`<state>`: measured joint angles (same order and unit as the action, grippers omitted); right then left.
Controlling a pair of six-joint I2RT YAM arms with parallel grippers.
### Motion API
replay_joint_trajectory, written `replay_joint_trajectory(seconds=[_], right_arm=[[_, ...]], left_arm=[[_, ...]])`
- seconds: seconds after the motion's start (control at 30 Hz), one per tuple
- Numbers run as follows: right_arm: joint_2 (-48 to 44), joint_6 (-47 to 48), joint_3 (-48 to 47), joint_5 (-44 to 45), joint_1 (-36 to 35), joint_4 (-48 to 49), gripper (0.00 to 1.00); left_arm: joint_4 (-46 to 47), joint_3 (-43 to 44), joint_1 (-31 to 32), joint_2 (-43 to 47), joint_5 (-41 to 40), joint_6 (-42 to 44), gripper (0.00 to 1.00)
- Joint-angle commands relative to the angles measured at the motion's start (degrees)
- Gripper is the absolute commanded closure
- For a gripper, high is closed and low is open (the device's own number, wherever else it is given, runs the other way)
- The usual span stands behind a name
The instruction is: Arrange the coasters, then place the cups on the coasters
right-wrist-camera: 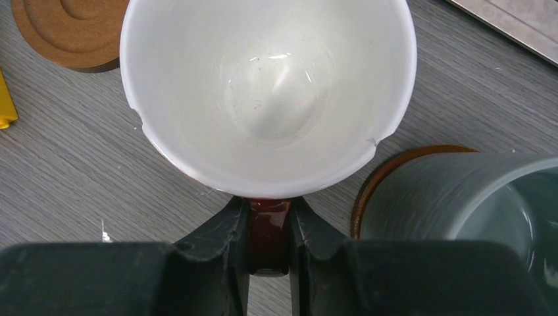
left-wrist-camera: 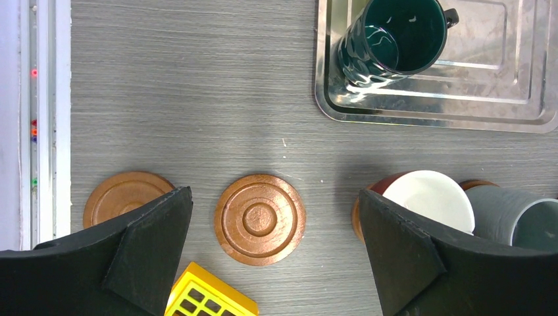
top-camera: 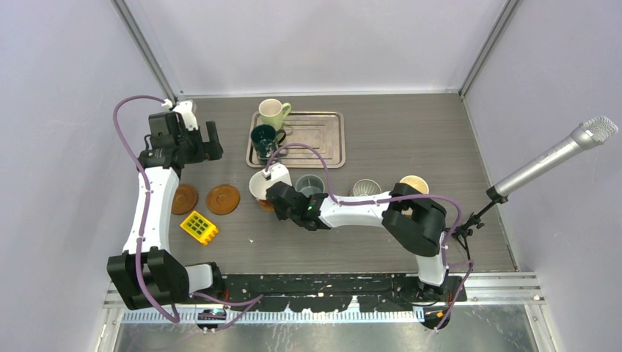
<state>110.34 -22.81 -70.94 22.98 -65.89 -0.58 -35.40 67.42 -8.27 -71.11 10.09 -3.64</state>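
- While the right gripper (right-wrist-camera: 268,220) pinches the red handle of the white mug (right-wrist-camera: 270,92) between narrow jaws, that mug sits near the table's middle, just left of the grey-blue cup (top-camera: 309,185).
- We see a brown coaster edge (right-wrist-camera: 388,172) under the grey-blue cup; we cannot tell whether the white mug rests on anything.
- We find the left gripper (top-camera: 199,128) spread wide and holding nothing, left of the tray (top-camera: 323,128).
- 2 bare discs lie side by side: the left coaster (top-camera: 184,199) and the right coaster (top-camera: 223,199), near the yellow grid block (top-camera: 199,226).
- On the tray stands the dark green mug (left-wrist-camera: 395,36); the pale green mug (top-camera: 273,112) is at its far-left corner.
- Right of the grey-blue cup we see the ribbed cup (top-camera: 365,188), then the cream cup (top-camera: 414,184).
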Motion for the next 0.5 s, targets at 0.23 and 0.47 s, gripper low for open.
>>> replay_joint_trajectory(seconds=[0.23, 0.47], right_arm=[[0.58, -2.58, -3.83, -0.59, -1.64, 2.74, 1.0], [1.01, -3.61, -4.7, -0.65, -2.48, 1.63, 1.0]], left_arm=[[2.33, -0.29, -0.43, 0.99, 0.68, 0.83, 0.0], [2.39, -0.39, -0.57, 0.8, 0.77, 0.82, 0.0]])
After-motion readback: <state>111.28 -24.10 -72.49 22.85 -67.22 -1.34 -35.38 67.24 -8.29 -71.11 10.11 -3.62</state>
